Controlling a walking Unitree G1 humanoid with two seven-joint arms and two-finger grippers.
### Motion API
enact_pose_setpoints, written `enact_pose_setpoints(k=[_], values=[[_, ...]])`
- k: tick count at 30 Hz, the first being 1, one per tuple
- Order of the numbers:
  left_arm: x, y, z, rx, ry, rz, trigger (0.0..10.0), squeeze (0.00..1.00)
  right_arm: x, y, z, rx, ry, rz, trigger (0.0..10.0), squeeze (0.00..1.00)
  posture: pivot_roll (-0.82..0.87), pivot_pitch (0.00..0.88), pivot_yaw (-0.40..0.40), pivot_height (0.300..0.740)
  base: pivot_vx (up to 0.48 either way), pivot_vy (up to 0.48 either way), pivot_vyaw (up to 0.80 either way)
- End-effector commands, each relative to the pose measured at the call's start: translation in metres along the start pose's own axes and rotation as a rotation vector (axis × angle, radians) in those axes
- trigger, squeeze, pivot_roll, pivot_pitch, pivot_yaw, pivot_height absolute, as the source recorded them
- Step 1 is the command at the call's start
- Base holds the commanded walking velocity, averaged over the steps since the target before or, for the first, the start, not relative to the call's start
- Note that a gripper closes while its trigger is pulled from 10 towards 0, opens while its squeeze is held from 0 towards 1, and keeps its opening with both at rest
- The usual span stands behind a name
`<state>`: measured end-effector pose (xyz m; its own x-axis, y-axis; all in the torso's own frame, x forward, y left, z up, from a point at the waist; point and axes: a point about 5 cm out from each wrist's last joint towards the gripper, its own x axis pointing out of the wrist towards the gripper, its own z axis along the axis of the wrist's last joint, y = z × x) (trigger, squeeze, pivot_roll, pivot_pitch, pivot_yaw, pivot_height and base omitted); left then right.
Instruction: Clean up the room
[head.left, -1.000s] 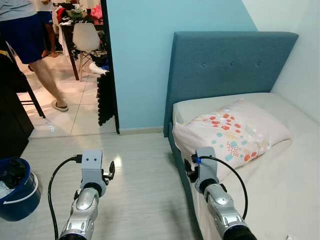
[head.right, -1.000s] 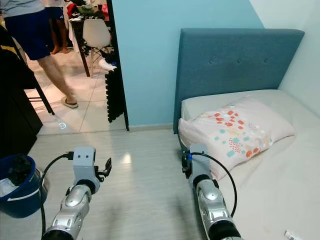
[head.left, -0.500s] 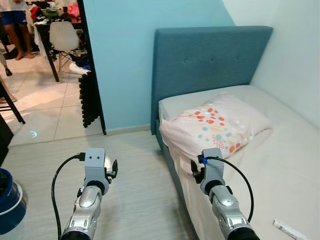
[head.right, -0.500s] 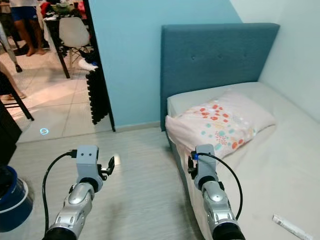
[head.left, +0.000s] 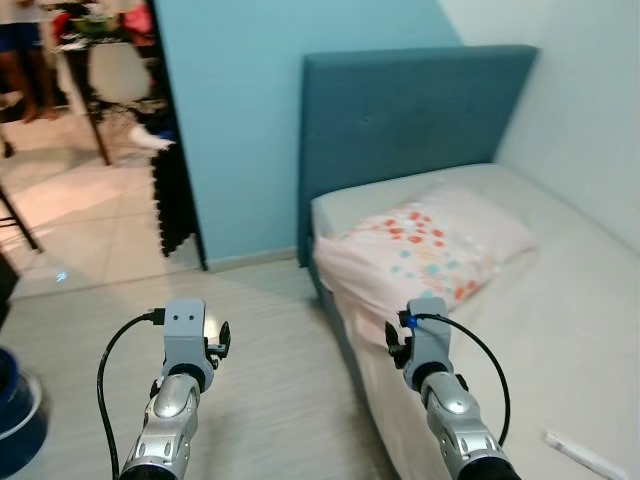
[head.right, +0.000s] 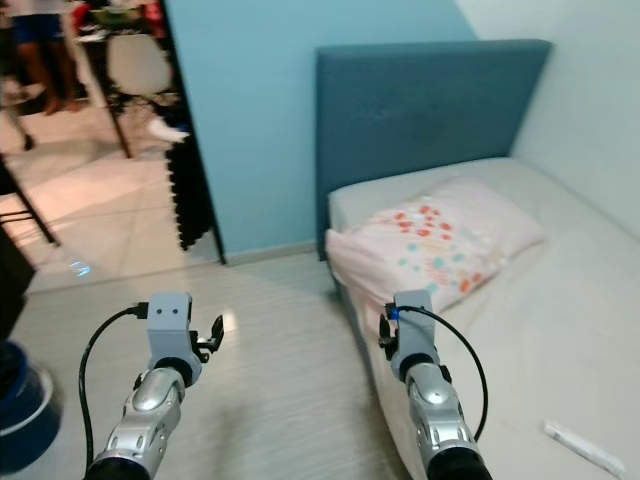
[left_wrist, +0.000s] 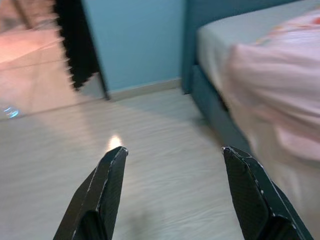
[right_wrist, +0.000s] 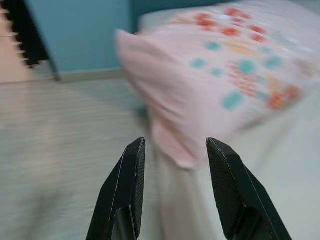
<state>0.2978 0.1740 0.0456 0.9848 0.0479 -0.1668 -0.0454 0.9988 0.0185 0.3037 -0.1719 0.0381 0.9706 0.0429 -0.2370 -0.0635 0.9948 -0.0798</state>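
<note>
Now | left gripper (left_wrist: 174, 150) wide, over floor (head.left: 270, 370) | right gripper (right_wrist: 175, 145) wide, at pillow (head.left: 425, 250) edge

view swung toward bed (head.left: 560, 330), nearer person gone

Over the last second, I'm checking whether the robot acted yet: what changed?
The view swung right: the blue bucket slid to the left edge. Nothing was grasped. The open left gripper over the pale wood floor and open right gripper moved with the view; the pink spotted pillow on the bed stayed put.
</note>
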Motion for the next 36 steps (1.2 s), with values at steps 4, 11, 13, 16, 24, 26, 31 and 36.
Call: enact_pose_setpoints(k=[4, 11, 13, 16, 24, 26, 31, 36], values=[[0.001, -0.004, 0.001, 0.009, 0.005, -0.018, 10.0, 0.0, -0.001, 0.001, 0.0, 0.006, -0.002, -0.001, 10.0, 0.0, -0.03, 0.0, -0.034, 0.74, 0.0, 0.0, -0.8], [0.001, -0.007, 0.002, 0.006, 0.004, -0.023, 10.0, 0.0, 0.001, 0.009, 0.005, 0.015, -0.029, 0.047, 10.0, 0.0, -0.03, 0.0, -0.036, 0.74, 0.0, 0.0, -0.34], [0.001, -0.007, 0.002, 0.006, 0.003, -0.023, 10.0, 0.0, 0.001, 0.011, 0.006, 0.013, -0.034, 0.054, 10.0, 0.0, -0.03, 0.0, -0.038, 0.74, 0.0, 0.0, 0.0], [0.001, -0.007, 0.001, 0.006, 0.004, -0.02, 10.0, 0.0, 0.001, 0.011, 0.006, 0.014, -0.032, 0.054, 10.0, 0.0, -0.02, 0.0, -0.04, 0.74, 0.0, 0.0, 0.0], [0.0, -0.006, 0.001, 0.009, 0.002, -0.017, 10.0, 0.0, 0.0, 0.008, 0.004, 0.023, -0.017, 0.038, 10.0, 0.0, -0.03, 0.0, -0.038, 0.74, 0.0, 0.0, -0.3], [0.0, -0.006, 0.001, 0.01, 0.002, -0.018, 10.0, 0.0, 0.0, 0.008, 0.003, 0.022, -0.017, 0.037, 10.0, 0.0, -0.03, 0.0, -0.037, 0.74, 0.0, 0.0, 0.0], [0.001, -0.007, 0.003, 0.011, -0.003, -0.022, 10.0, 0.0, -0.001, 0.007, 0.003, 0.023, -0.015, 0.034, 10.0, 0.0, -0.03, 0.0, -0.037, 0.74, 0.0, 0.0, -0.8], [0.001, -0.008, 0.004, 0.015, -0.01, -0.029, 10.0, 0.0, -0.002, 0.007, 0.001, 0.028, -0.011, 0.03, 10.0, 0.0, -0.03, 0.0, -0.038, 0.74, 0.0, 0.0, -0.8]])
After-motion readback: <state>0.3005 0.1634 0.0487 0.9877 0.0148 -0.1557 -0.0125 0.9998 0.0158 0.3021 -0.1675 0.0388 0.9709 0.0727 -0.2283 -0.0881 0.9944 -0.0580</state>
